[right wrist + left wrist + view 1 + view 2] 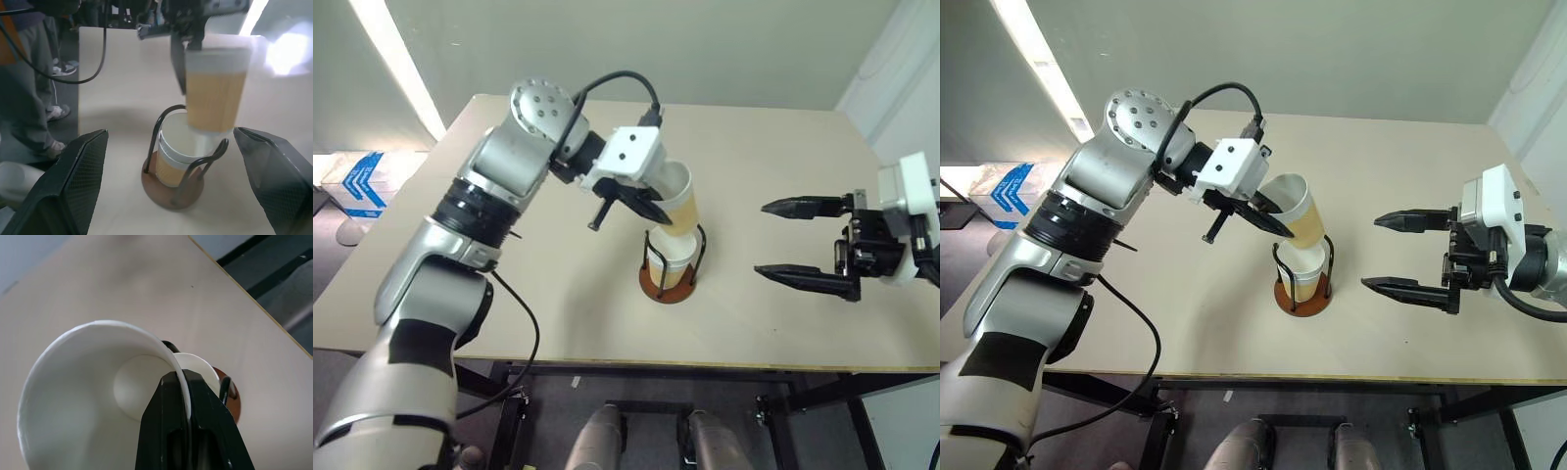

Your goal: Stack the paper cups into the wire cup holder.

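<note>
Paper cup (677,201), frame centre, rim pinched by left gripper (651,209), tilted for nesting into wire cup holder's (668,284) seated cup (668,257); right gripper (800,240) spread, empty.

We see a left arm (460,245) of silver-grey shells with black joint bands, a round screw-dotted cap (540,106) and a looping black cable (622,83). White wrist blocks (631,155) carry tapered black fingers (803,279) with mesh-textured pads.
</note>
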Controlling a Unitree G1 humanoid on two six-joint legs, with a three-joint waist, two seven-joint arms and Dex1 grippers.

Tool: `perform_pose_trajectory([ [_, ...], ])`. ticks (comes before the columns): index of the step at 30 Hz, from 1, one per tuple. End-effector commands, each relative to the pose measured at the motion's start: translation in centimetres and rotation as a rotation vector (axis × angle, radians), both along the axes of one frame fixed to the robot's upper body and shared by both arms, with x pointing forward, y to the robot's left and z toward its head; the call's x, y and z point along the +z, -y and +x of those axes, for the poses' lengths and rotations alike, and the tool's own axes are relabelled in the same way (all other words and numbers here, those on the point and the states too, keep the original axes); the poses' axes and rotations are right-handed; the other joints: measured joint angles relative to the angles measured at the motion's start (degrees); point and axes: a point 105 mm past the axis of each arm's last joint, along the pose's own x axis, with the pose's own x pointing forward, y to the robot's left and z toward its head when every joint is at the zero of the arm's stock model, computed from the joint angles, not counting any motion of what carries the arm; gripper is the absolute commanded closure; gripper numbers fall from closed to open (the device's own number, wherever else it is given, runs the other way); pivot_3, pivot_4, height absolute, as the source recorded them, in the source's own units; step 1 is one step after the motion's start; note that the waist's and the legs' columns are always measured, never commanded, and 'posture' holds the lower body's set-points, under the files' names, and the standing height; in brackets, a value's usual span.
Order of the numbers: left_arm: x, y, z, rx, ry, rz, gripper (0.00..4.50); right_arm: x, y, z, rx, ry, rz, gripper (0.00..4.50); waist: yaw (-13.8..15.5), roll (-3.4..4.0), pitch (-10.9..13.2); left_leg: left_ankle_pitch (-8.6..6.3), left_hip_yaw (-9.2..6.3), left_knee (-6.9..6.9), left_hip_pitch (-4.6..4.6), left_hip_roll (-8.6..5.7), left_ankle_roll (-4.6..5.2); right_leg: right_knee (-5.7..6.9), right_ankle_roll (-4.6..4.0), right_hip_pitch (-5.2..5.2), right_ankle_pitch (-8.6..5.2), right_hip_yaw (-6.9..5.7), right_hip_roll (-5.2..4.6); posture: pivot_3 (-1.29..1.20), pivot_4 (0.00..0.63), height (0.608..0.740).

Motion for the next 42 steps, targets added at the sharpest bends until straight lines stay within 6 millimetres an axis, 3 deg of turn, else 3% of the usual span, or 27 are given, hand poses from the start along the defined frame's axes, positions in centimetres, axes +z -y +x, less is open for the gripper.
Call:
perform_pose_trajectory([
  [1, -0.5, 0.0, -0.8, -0.061, 0.006, 0.038, 4.44, 0.9, 0.0, -0.3, -0.010, 0.054, 0.000, 0.15, 0.00, 0.01, 0.00, -0.01, 0.00, -0.01, -0.01, 0.00, 0.02, -0.05, 0.04, 0.00, 0.02, 0.00, 0.00, 0.00, 0.150, 0.740],
  [10, -2.0, 0.3, -0.7, -0.059, -0.013, 0.071, 4.44, 0.9, 0.2, -0.2, -0.020, 0.055, -0.004, 0.15, 0.15, 0.01, 0.00, -0.19, 0.02, 0.02, -0.07, 0.00, 0.20, -0.53, 0.14, 0.18, 0.13, 0.00, -0.01, 0.00, 0.150, 0.740],
  [11, -2.1, 0.5, -0.5, -0.052, -0.012, 0.068, 4.26, 0.8, 0.2, -0.2, -0.021, 0.054, -0.004, 0.15, 0.24, 0.01, 0.00, -0.21, 0.02, 0.04, -0.07, -0.01, 0.21, -0.54, 0.15, 0.20, 0.13, 0.00, -0.01, 0.00, 0.150, 0.740],
  [14, -1.2, 1.3, -0.4, -0.047, -0.026, 0.029, 3.54, 0.7, 0.3, -0.2, -0.027, 0.052, -0.009, 0.15, 0.35, 0.01, 0.00, -0.23, 0.02, 0.06, -0.08, -0.02, 0.24, -0.57, 0.15, 0.22, 0.13, 0.00, -0.03, 0.00, 0.150, 0.740],
  [24, 3.3, 1.7, 0.8, 0.031, -0.028, -0.193, 0.01, 0.6, 0.6, 0.0, -0.046, 0.041, -0.010, 0.15, 0.32, 0.01, 0.00, -0.27, 0.05, 0.06, -0.05, -0.02, 0.26, -0.58, 0.21, 0.24, 0.16, 0.00, -0.03, 0.00, 0.150, 0.740],
  [27, 4.5, 0.8, 0.9, 0.071, -0.048, -0.287, 0.01, 0.3, 1.0, 0.6, -0.087, 0.024, -0.014, 0.15, 0.32, 0.02, 0.00, -0.28, 0.06, 0.06, -0.05, -0.02, 0.27, -0.60, 0.24, 0.23, 0.16, 0.00, -0.03, 0.00, 0.150, 0.740],
  [32, 5.7, -3.3, 2.3, 0.289, -0.082, -0.495, 0.01, -1.4, 2.8, 2.8, -0.224, -0.039, -0.027, 0.15, 0.09, 0.04, -0.01, -0.30, 0.09, 0.04, 0.00, 0.00, 0.29, -0.60, 0.28, 0.24, 0.16, 0.01, -0.03, 0.00, 0.150, 0.740],
  [36, 4.5, -6.5, 3.1, 0.485, -0.076, -0.614, 0.01, -3.0, 4.7, 5.1, -0.344, -0.072, -0.026, 0.15, -0.12, 0.07, -0.02, -0.28, 0.12, 0.03, 0.10, 0.00, 0.26, -0.55, 0.30, 0.25, 0.18, 0.03, -0.02, 0.00, 0.150, 0.740],
  [42, 1.2, -11.7, 3.9, 0.847, 0.019, -0.742, 0.01, -5.6, 8.4, 8.7, -0.541, -0.097, 0.004, 0.15, -0.03, 0.08, -0.01, -0.18, 0.13, 0.09, 0.14, -0.01, 0.26, -0.56, 0.29, 0.30, 0.29, 0.04, -0.03, 0.00, 0.150, 0.740],
])
